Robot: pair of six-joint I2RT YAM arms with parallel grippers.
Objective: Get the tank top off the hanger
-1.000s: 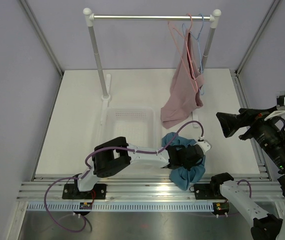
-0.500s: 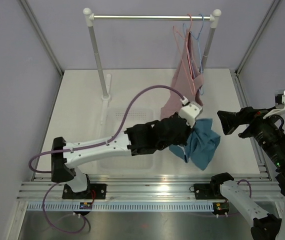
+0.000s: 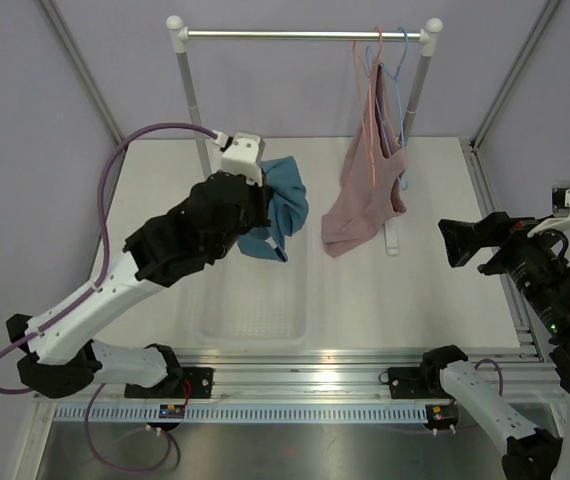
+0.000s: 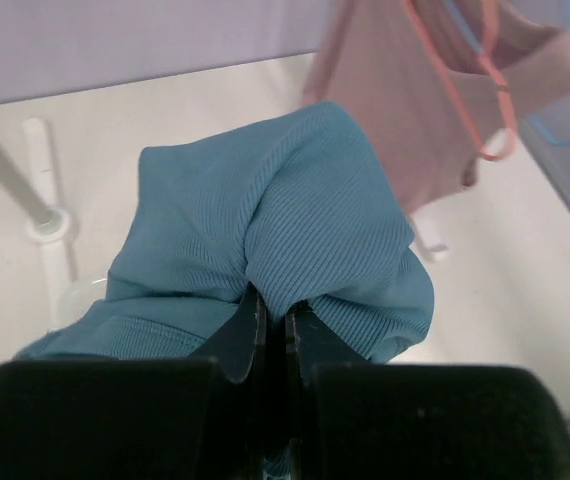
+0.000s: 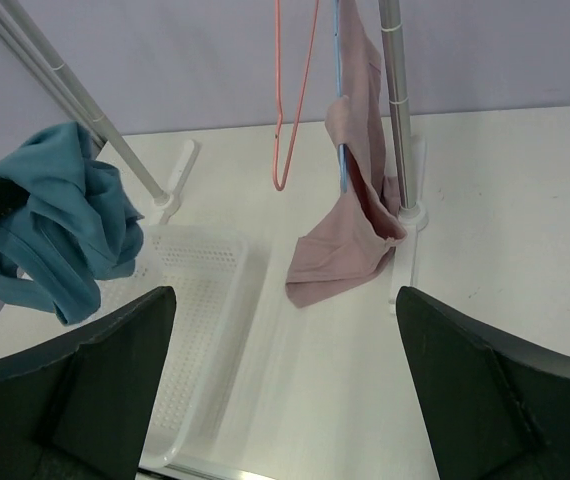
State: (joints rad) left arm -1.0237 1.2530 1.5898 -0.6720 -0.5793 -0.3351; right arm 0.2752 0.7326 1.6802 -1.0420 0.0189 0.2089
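The left gripper [image 4: 273, 310] is pressed together on a bunched fold of the tank top [image 3: 280, 205], and the wrist view shows the ribbed teal cloth pinched between its jaws. A second ago that bundle lay on the worktop by its near edge, just right of the basket [image 3: 205, 330]. Half a second ago it was out over the right half of the worktop. Now the arm has swung it up and leftward. It hangs in the air over the basket's far end, toward the far edge, near the left post of the rail [image 3: 305, 35]. No part of the top touches the worktop or the basket.

Further right, the hanger [image 5: 275, 100] hangs bare at the rail's right end, beside a pink top [image 3: 365, 190] that droops from its own blue hanger. The teal top is well apart from both, so the removal itself looks done, and what is left is probably to let it down somewhere, perhaps into the basket.

At the right edge, the right gripper [image 5: 285, 310] is spread wide and holds nothing.
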